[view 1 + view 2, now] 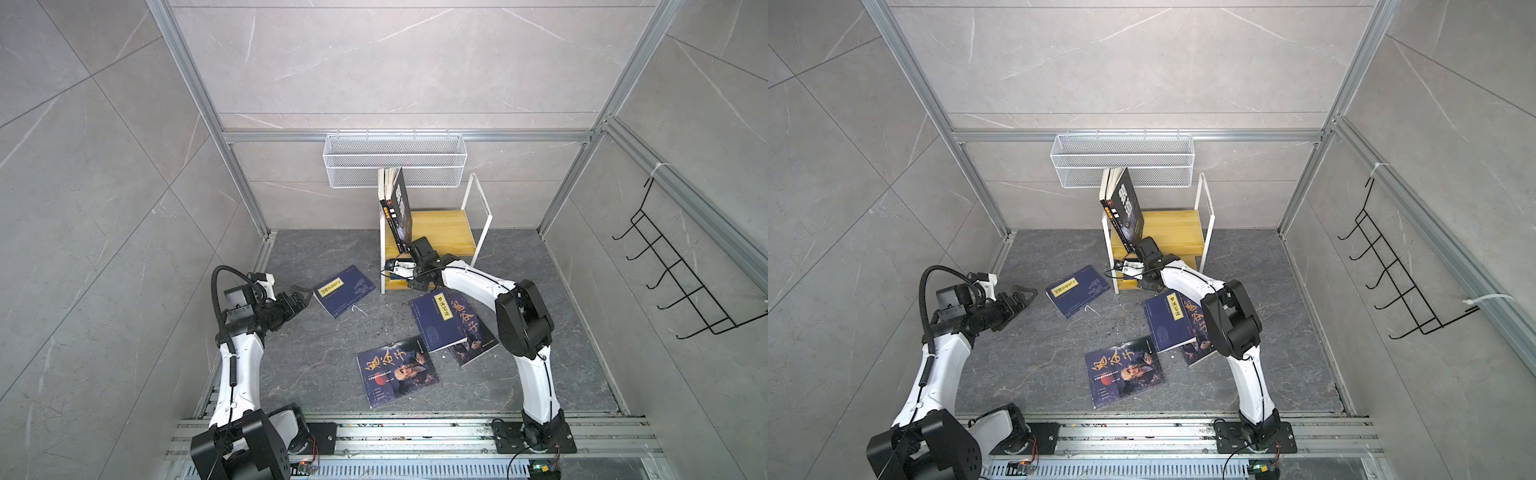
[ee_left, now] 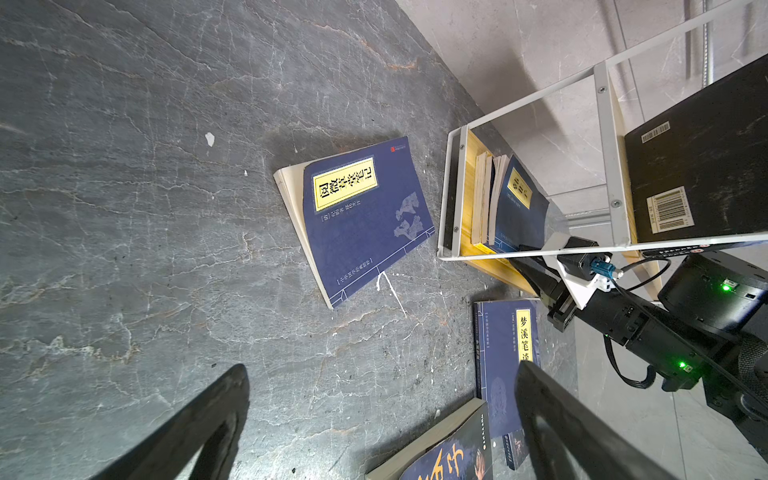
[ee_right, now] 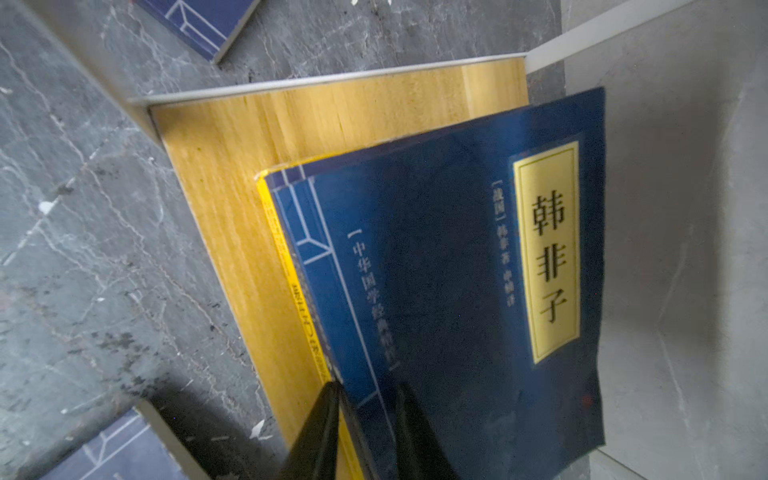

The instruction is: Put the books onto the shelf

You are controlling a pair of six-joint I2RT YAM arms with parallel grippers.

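The right arm bends at a raised elbow, its forearm running low and leftward into the lower tier of the shelf (image 1: 440, 228). The right gripper (image 3: 365, 386) has its fingers either side of the spine corner of the navy book with yellow label (image 3: 436, 270); I cannot tell whether they pinch it. That book's long axis runs left to right, spine near. The left gripper (image 1: 311, 297) hovers at the left, jaws spread wide.

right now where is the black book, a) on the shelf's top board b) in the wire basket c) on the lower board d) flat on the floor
a, in both top views the black book stands tilted on the top board of the shelf
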